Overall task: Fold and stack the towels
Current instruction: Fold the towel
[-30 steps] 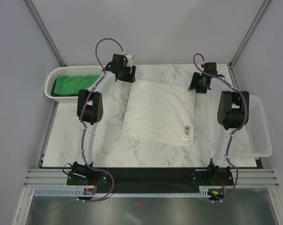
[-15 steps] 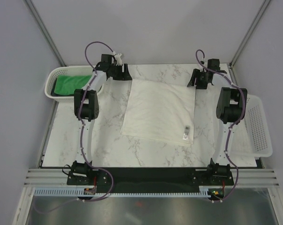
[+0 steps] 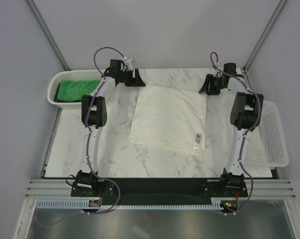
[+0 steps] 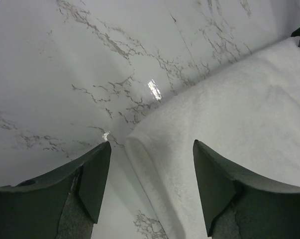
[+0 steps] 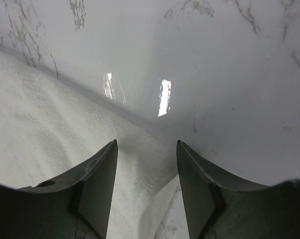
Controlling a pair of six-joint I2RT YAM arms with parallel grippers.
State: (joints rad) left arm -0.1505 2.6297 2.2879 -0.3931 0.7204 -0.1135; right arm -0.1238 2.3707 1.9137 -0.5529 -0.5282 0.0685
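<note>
A white fluffy towel (image 3: 169, 119) lies folded on the marble table, with a small label near its front right corner. A bright green towel (image 3: 75, 89) sits in the left basket. My left gripper (image 3: 136, 79) is at the white towel's far left corner. In the left wrist view the left gripper (image 4: 151, 144) is open, and the folded corner of the white towel (image 4: 239, 109) lies between its fingers. My right gripper (image 3: 208, 85) is at the far right corner. The right gripper (image 5: 146, 142) is open in its wrist view, straddling that corner of the white towel (image 5: 50, 109).
A white mesh basket (image 3: 57, 82) at the far left holds the green towel. Another white mesh basket (image 3: 274, 134) stands at the table's right edge. Grey walls and frame posts close in the back and sides.
Both grippers have shifted slightly along the towel's far edge and now sit at its two far corners. The white towel has not moved.
</note>
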